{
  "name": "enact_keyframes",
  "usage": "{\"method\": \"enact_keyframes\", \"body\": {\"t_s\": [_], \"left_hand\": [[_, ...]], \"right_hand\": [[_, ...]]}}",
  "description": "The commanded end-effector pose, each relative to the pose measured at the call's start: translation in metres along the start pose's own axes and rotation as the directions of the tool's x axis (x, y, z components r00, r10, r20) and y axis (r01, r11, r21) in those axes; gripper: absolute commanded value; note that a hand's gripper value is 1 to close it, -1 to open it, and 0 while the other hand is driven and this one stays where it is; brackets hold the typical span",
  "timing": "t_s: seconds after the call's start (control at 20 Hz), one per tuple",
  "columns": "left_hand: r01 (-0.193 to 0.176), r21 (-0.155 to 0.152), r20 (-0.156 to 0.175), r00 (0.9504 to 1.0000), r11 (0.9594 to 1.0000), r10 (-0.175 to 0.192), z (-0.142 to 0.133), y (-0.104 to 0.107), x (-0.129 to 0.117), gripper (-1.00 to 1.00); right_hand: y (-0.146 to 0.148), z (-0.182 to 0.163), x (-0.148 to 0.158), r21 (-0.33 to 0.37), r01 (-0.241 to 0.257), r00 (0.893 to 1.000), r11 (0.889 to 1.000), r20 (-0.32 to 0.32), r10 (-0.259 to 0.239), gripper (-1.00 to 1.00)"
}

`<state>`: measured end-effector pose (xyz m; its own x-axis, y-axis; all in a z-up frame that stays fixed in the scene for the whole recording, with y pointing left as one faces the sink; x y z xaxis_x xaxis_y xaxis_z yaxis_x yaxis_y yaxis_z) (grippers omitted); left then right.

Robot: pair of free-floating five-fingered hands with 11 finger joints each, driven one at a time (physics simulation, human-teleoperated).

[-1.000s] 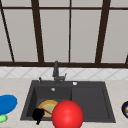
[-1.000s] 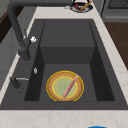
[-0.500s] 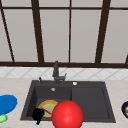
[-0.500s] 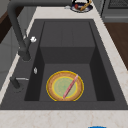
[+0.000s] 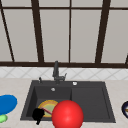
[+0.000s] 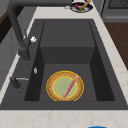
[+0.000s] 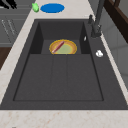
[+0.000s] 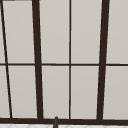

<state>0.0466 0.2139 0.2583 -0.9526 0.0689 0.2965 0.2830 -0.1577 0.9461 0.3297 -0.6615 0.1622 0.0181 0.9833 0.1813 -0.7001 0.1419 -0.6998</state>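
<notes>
I see my left robot hand (image 5: 38,114) low at the sink's (image 6: 100,75) front left edge, finger state impossible to tell, just beside the yellow plate (image 6: 65,85) in the basin with a pink stick (image 6: 70,86) across it, a red ball (image 5: 67,114) alongside.

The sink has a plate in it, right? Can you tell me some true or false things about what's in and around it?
1. The yellow plate lies in the sink's deep basin, on the faucet's side. True.
2. A pink stick rests across the plate. True.
3. The plate stands upright against the basin wall. False: it lies flat on the bottom.
4. The blue dish is inside the sink. False: it sits on the counter left of the sink, next to a small green thing.
5. In the front view a black hand shows near the plate's left edge, beside a red ball. True.
</notes>
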Motion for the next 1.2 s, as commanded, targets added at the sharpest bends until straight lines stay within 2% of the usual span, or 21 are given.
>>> {"method": "enact_keyframes", "body": {"t_s": [0.0, 0.15, 0.25, 0.3, 0.4, 0.45, 0.55, 0.65, 0.8, 0.9, 1.15], "left_hand": [[0.000, 0.000, 0.000, 1.0000, 1.0000, 0.000, 0.000, 0.000, 0.000, 0.00], [0.000, 0.000, 0.000, 1.0000, 1.0000, 0.000, 0.000, 0.000, 0.000, 0.00], [0.000, 0.000, 0.000, 1.0000, 1.0000, 0.000, 0.000, 0.000, 0.000, 0.00], [0.000, 0.000, 0.000, 1.0000, 1.0000, 0.000, 0.000, 0.000, 0.000, 0.00], [0.000, 0.000, 0.000, 1.0000, 1.0000, 0.000, 0.000, 0.000, 0.000, 0.00], [0.000, 0.000, 0.000, 1.0000, 1.0000, 0.000, 0.000, 0.000, 0.000, 0.00], [0.000, 0.000, 0.000, 1.0000, 1.0000, 0.000, 0.000, 0.000, 0.000, 0.00], [0.000, 0.000, 0.000, 1.0000, 1.0000, 0.000, 0.000, 0.000, 0.000, 0.00], [0.000, 0.000, 0.000, 1.0000, 1.0000, 0.000, 0.000, 0.000, 0.000, 0.00], [0.000, 0.000, 0.000, 1.0000, 1.0000, 0.000, 0.000, 0.000, 0.000, 0.00], [0.000, 0.000, 0.000, 1.0000, 1.0000, 0.000, 0.000, 0.000, 0.000, 0.00]], "right_hand": [[0.003, -0.004, -0.014, 0.003, -0.044, 0.998, 0.999, 0.044, 0.044, -1.00], [-0.003, -0.008, -0.008, 0.011, -0.022, 0.999, 1.000, 0.035, 0.022, -1.00], [-0.006, -0.003, -0.014, 0.004, -0.033, 0.998, 0.999, 0.050, 0.033, -1.00], [-0.018, -0.012, -0.010, 0.028, -0.037, 0.998, 0.999, 0.047, 0.036, -1.00], [-0.029, -0.007, -0.012, 0.045, -0.029, 0.999, 0.999, 0.015, 0.028, -1.00], [-0.028, -0.003, -0.013, 0.042, -0.027, 1.000, 0.999, 0.001, 0.027, -1.00], [-0.022, -0.006, -0.011, 0.050, -0.061, 0.998, 0.997, 0.024, 0.060, -1.00], [-0.026, -0.016, -0.006, 0.056, -0.047, 0.999, 0.997, 0.012, 0.047, -1.00], [-0.017, -0.027, -0.009, 0.050, -0.110, 0.994, 0.993, 0.004, 0.110, -1.00], [-0.013, -0.030, -0.006, 0.043, -0.124, 0.992, 0.991, -0.026, 0.126, -1.00], [-0.009, -0.029, -0.003, 0.067, -0.165, 0.984, 0.984, -0.054, 0.169, -1.00]]}}
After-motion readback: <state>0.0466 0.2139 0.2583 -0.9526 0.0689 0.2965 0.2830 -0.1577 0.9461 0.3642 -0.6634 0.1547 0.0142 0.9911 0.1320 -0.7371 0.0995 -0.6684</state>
